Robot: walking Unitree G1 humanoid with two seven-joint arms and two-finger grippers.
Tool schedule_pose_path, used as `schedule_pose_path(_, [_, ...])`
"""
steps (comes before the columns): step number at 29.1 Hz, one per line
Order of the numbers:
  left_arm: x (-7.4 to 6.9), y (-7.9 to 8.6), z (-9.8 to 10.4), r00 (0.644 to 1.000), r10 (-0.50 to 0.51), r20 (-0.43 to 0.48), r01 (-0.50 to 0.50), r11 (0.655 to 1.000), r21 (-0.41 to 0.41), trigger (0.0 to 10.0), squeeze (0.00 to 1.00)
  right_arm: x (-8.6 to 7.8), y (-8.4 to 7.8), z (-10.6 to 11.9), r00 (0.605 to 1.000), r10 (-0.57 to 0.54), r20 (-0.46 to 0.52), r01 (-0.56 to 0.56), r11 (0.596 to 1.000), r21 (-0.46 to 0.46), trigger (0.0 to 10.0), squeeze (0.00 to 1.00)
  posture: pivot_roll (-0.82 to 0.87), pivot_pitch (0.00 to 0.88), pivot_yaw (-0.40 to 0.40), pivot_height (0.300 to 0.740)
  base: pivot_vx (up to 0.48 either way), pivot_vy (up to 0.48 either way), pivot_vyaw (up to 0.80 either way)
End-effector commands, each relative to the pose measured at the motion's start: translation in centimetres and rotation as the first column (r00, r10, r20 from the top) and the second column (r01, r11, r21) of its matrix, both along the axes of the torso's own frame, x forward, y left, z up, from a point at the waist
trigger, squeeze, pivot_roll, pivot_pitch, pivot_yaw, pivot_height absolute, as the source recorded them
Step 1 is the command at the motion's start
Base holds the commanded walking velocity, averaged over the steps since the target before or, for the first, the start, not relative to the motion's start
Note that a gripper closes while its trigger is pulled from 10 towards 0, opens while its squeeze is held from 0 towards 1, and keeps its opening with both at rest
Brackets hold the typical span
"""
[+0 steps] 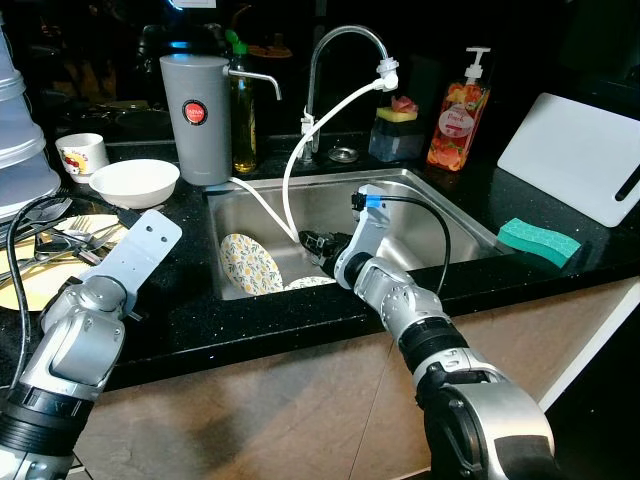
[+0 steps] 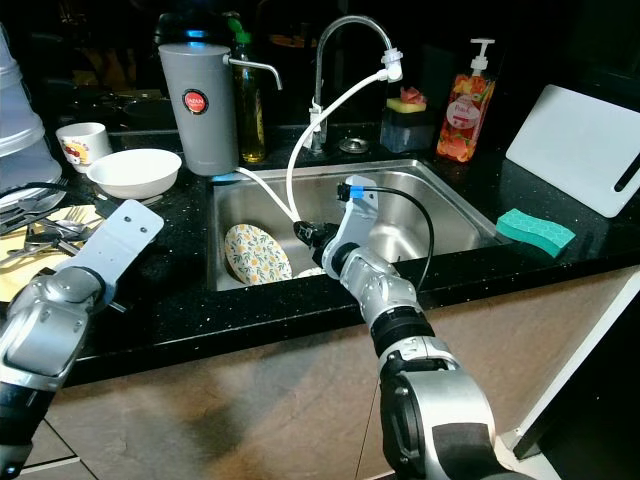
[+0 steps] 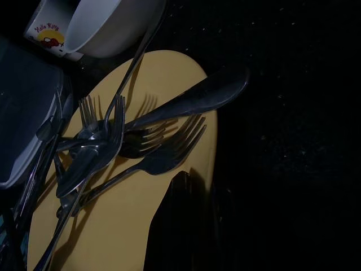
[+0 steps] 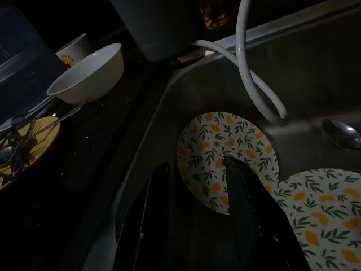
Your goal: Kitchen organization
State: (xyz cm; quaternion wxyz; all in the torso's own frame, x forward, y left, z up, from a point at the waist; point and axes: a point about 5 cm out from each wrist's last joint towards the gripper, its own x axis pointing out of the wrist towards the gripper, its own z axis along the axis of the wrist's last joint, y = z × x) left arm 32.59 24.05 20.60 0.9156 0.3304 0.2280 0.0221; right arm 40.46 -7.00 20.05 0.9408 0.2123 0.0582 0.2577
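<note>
right claw: mine, right claw [image 4: 197, 169] over the sink [image 1: 460, 215] – fingers spread, empty
plate: lemon plate [image 4: 225, 158] leaning on the sink wall, just ahead
left claw: over yellow plate [image 3: 146, 79] of forks [image 3: 141, 152] on the surface – cannot tell
risk: white hose [image 1: 300, 160] close – could snag; plate may slip

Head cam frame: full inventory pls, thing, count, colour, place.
patterned plates: 2, white with lemons, in sink
hose: 1, white, tap into sink
spoon: 1, silver, sink floor
bowl: 1, white, left counter
mug: 1, white, behind bowl
yellow plate: 1, left counter, forks piled on it
filter jug: 1, grey, beside tap
sponge: 1, green, right counter
cutting board: 1, white, far right
soap bottle: 1, orange, behind sink
left gripper: over yellow plate
right gripper: fingers open, over sink, above plates
</note>
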Motion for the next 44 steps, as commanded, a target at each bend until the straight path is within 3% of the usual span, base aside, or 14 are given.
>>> schedule_pose_path(1, [-0.7, -0.7, -3.6, 0.983, -0.031, -0.180, 0.013, 0.995, -0.100, 0.0, 0.00, 0.1, -0.3, -0.1, 1.000, -0.006, -0.015, 0.006, 1.000, -0.001, 10.0, 0.00, 0.02, 0.011, -0.068, 0.740, 0.000, 0.000, 0.00])
schedule_pose_path(4, [-0.7, -1.7, -3.6, 0.980, -0.074, -0.183, 0.051, 0.991, -0.125, 0.0, 0.00, 0.1, -0.4, -0.1, 1.000, -0.007, -0.016, 0.007, 1.000, -0.002, 10.0, 0.00, 0.02, 0.012, -0.068, 0.740, 0.000, 0.000, 0.00])
schedule_pose_path(7, [-0.9, -4.8, -3.8, 0.963, -0.187, -0.192, 0.146, 0.967, -0.208, 0.0, 0.00, 0.1, -0.4, -0.1, 1.000, -0.007, -0.017, 0.006, 1.000, -0.005, 10.0, 0.00, 0.02, 0.014, -0.067, 0.740, 0.000, 0.000, 0.00])
schedule_pose_path(12, [-1.2, -7.1, -4.1, 0.943, -0.261, -0.206, 0.206, 0.945, -0.252, 0.0, 0.00, 0.0, -0.4, -0.2, 1.000, -0.004, -0.017, 0.004, 1.000, -0.009, 10.0, 0.00, 0.02, 0.014, -0.067, 0.740, 0.000, 0.000, 0.00])
schedule_pose_path(22, [-2.1, -9.0, -4.2, 0.914, -0.335, -0.229, 0.265, 0.921, -0.286, 0.0, 0.00, 0.0, -0.4, -0.3, 1.000, -0.001, -0.018, 0.000, 1.000, -0.015, 10.0, 0.00, 0.02, 0.014, -0.067, 0.740, 0.000, 0.000, 0.00])
schedule_pose_path(28, [-2.8, -10.8, -3.7, 0.887, -0.403, -0.223, 0.319, 0.886, -0.336, 0.0, 0.00, 0.0, -0.5, -0.3, 1.000, 0.001, -0.016, -0.001, 1.000, -0.019, 10.0, 0.00, 0.02, 0.016, -0.062, 0.740, 0.000, 0.000, 0.00])
schedule_pose_path(32, [-2.7, -10.6, -3.6, 0.891, -0.396, -0.222, 0.321, 0.896, -0.306, 0.0, 0.00, 0.0, -0.4, -0.3, 1.000, 0.003, -0.016, -0.003, 1.000, -0.018, 10.0, 0.00, 0.02, 0.016, -0.062, 0.740, 0.000, 0.000, 0.00])
schedule_pose_path(33, [-2.5, -10.2, -3.6, 0.894, -0.389, -0.224, 0.324, 0.905, -0.276, 3.1, 0.04, 0.0, -0.4, -0.3, 1.000, 0.003, -0.017, -0.004, 1.000, -0.018, 10.0, 0.00, 0.02, 0.016, -0.062, 0.740, 0.000, 0.000, 0.00])
schedule_pose_path(34, [-2.4, -9.6, -3.6, 0.900, -0.375, -0.221, 0.323, 0.916, -0.240, 10.0, 1.00, 0.0, -0.3, -0.3, 1.000, 0.004, -0.017, -0.005, 1.000, -0.018, 10.0, 0.00, 0.02, 0.015, -0.061, 0.740, 0.000, 0.000, 0.00])
schedule_pose_path(44, [-2.5, -9.0, -2.4, 0.910, -0.366, -0.194, 0.312, 0.914, -0.260, 10.0, 1.00, 0.0, -0.2, -0.2, 1.000, 0.008, -0.016, -0.008, 1.000, -0.016, 10.0, 0.00, 0.03, 0.012, -0.062, 0.740, 0.000, 0.000, 0.00])
